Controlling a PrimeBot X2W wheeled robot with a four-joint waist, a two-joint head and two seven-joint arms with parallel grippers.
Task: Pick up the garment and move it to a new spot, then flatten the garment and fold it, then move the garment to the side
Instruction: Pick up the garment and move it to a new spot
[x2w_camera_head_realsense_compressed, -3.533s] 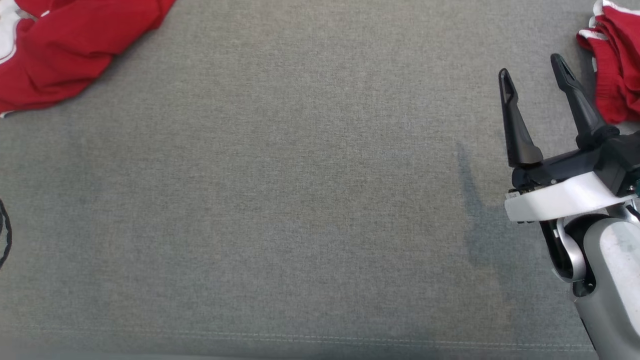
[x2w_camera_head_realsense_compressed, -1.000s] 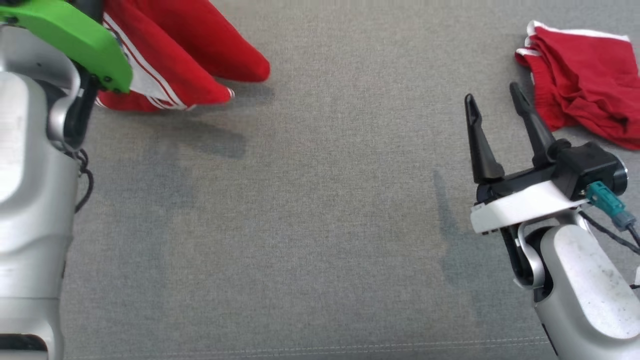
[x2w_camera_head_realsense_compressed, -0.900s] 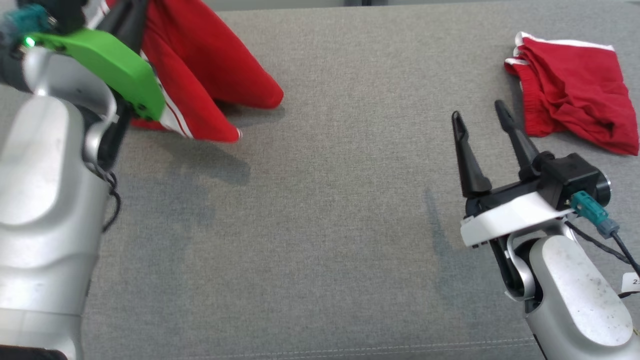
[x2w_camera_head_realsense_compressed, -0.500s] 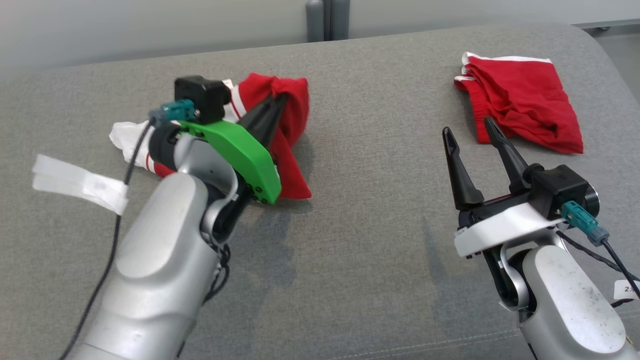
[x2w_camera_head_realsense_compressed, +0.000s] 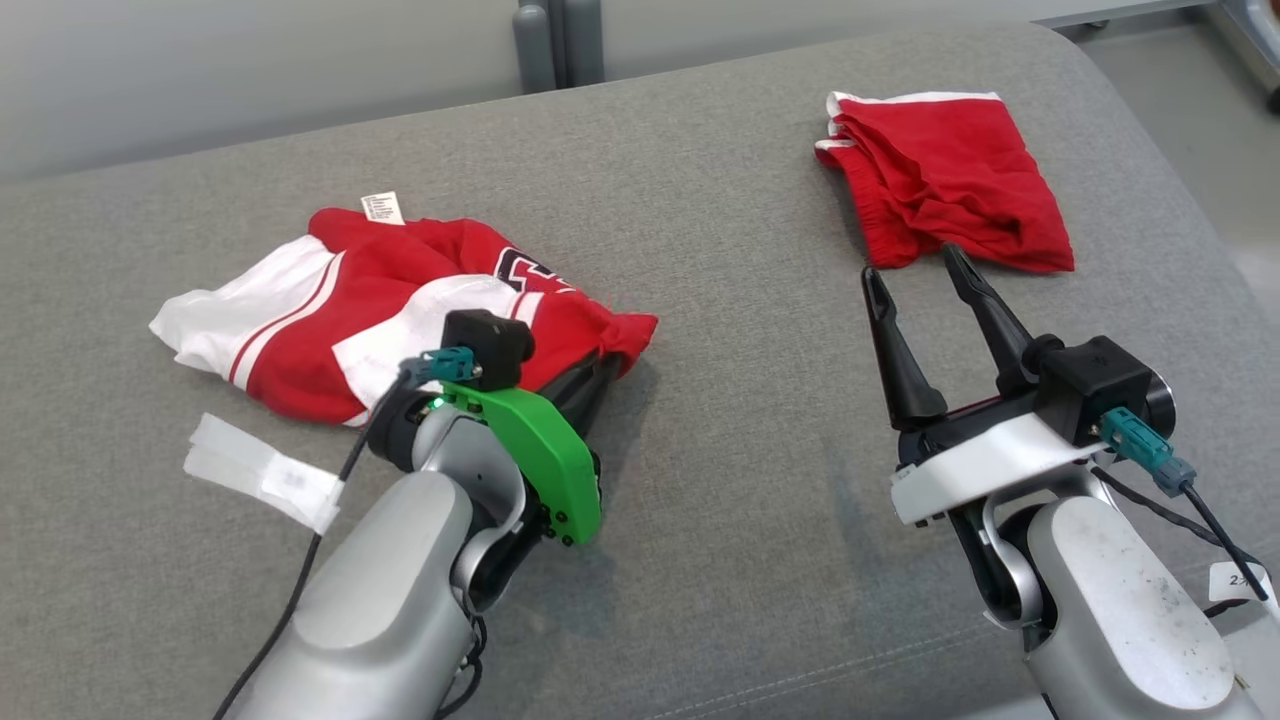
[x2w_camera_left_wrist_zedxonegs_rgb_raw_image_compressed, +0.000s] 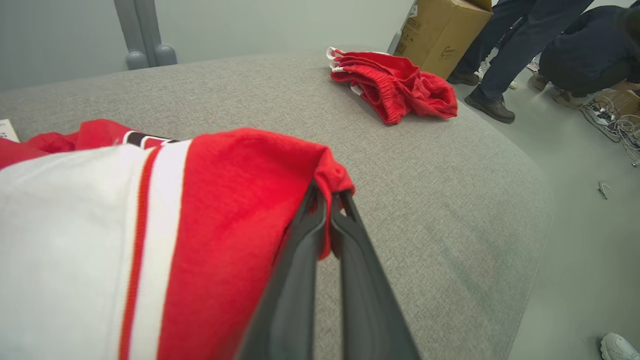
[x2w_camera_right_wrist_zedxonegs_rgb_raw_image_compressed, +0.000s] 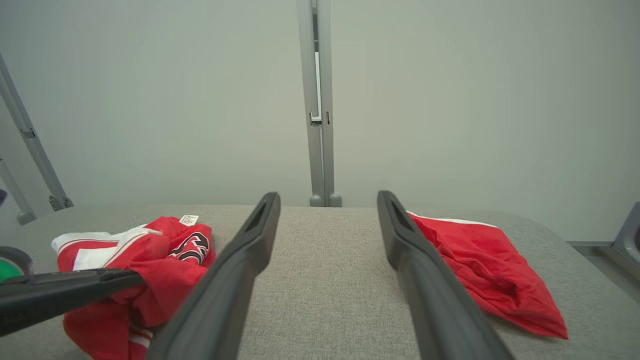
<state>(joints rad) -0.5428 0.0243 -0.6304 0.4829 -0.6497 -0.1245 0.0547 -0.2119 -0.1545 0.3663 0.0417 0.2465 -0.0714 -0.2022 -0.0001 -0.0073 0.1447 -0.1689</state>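
Grey cushion (x2w_camera_head_realsense_compressed: 720, 300): jersey (x2w_camera_head_realsense_compressed: 300, 330) now lies spread, seemingly set down; left gripper (x2w_camera_left_wrist_zedxonegs_rgb_raw_image_compressed: 327, 192) still pinches its edge, right gripper (x2w_camera_head_realsense_compressed: 911, 263) agape.

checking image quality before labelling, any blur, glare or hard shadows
Head view: sharp, even light, soft shadows on the grey cushion. Left wrist view: garment and left claw soft near the lens. Right wrist view: right claw soft up close, no glare.

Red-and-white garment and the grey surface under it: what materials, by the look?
Red-and-white garment: soft matte knit, probably jersey; it bunches into limp folds. Grey surface: woven upholstery fabric, matte; visible weave, stitched seam, rounded padded-looking edge.
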